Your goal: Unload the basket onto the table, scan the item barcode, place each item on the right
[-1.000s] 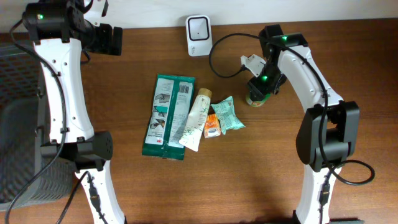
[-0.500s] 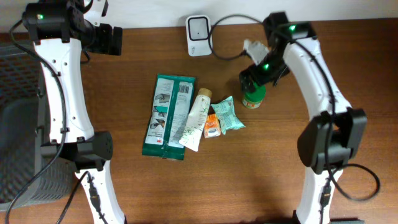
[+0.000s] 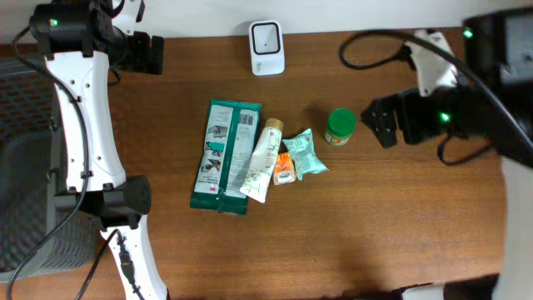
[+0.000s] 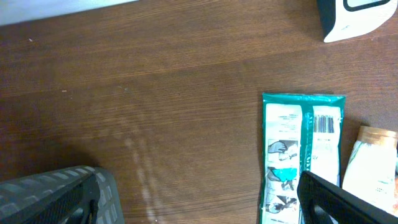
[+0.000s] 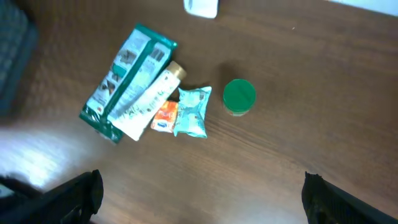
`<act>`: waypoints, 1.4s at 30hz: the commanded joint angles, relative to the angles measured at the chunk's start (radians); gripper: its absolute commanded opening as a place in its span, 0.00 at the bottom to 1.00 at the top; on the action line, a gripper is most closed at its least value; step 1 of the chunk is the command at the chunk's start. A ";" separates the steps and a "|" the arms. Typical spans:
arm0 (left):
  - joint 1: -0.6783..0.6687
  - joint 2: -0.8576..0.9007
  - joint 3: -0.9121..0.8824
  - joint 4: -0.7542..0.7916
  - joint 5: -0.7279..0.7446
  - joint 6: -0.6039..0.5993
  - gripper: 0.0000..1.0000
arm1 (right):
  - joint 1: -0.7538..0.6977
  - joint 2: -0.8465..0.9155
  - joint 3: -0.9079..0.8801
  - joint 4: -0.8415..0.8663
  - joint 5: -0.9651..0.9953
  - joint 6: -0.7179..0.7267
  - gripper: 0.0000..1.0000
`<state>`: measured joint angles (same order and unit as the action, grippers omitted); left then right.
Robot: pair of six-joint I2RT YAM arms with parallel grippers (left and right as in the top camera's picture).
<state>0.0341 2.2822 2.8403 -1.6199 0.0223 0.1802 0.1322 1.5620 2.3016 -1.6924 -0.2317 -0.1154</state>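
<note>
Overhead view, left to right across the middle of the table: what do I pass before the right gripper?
flat dark green packet → white squeeze tube → small orange sachet → small teal pouch → green-lidded jar → right gripper

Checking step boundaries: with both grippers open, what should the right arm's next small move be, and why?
Probably lower the right gripper toward the green-lidded jar: the gripper hangs open and empty, the green-lidded jar stands apart, and it is the nearest item.
</note>
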 commanded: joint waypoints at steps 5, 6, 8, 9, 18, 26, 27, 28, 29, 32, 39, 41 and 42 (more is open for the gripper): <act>0.008 -0.005 0.003 0.002 0.011 0.013 0.99 | 0.005 -0.233 -0.187 -0.003 -0.016 0.076 0.98; 0.008 -0.005 0.003 0.002 0.011 0.012 0.99 | 0.005 -0.229 -0.222 0.014 -0.018 0.072 0.98; 0.008 -0.005 0.003 0.002 0.011 0.013 0.99 | 0.005 -0.204 -0.281 0.063 -0.019 0.099 0.95; 0.008 -0.005 0.003 0.002 0.011 0.013 0.99 | 0.005 -0.169 -0.322 0.104 -0.014 0.125 0.93; 0.008 -0.005 0.003 0.002 0.011 0.012 0.99 | 0.005 0.343 -0.364 0.361 0.138 -0.089 0.90; 0.008 -0.005 0.003 0.002 0.011 0.013 0.99 | 0.006 0.562 -0.365 0.432 0.074 -0.319 0.90; 0.008 -0.005 0.003 0.002 0.011 0.012 0.99 | 0.008 0.569 -0.367 0.433 0.064 -0.334 0.90; 0.008 -0.005 0.003 0.002 0.011 0.013 0.99 | 0.008 0.574 -0.373 0.434 0.063 -0.350 0.91; 0.008 -0.005 0.003 0.002 0.011 0.013 0.99 | 0.007 0.579 -0.384 0.446 0.072 -0.352 0.91; 0.008 -0.005 0.003 0.002 0.011 0.013 0.99 | 0.006 0.595 -0.385 0.462 0.079 -0.352 0.91; 0.008 -0.005 0.003 0.002 0.011 0.012 0.99 | 0.007 0.657 -0.385 0.482 0.080 -0.348 0.90; 0.008 -0.005 0.003 0.002 0.011 0.013 0.99 | 0.004 0.657 -0.386 0.483 0.087 -0.348 0.85; 0.008 -0.005 0.003 0.002 0.011 0.013 0.99 | 0.003 0.657 -0.386 0.482 0.087 -0.348 0.84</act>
<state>0.0341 2.2822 2.8403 -1.6192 0.0227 0.1802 0.1329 2.2051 1.9266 -1.2133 -0.1436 -0.4557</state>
